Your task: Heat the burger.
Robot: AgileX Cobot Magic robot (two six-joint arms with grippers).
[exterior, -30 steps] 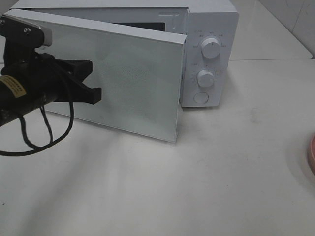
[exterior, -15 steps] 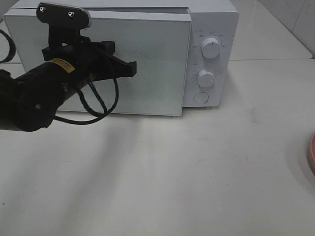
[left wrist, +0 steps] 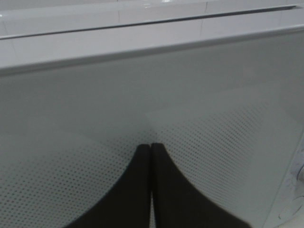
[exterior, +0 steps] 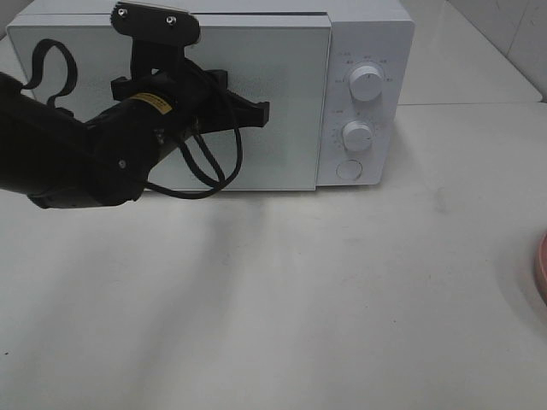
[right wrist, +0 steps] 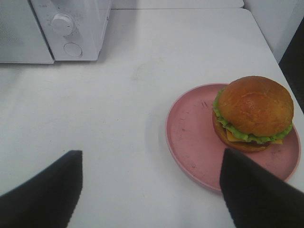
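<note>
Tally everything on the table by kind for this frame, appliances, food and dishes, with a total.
Microwave: 1
Burger: 1
Pink plate: 1
Total: 3
</note>
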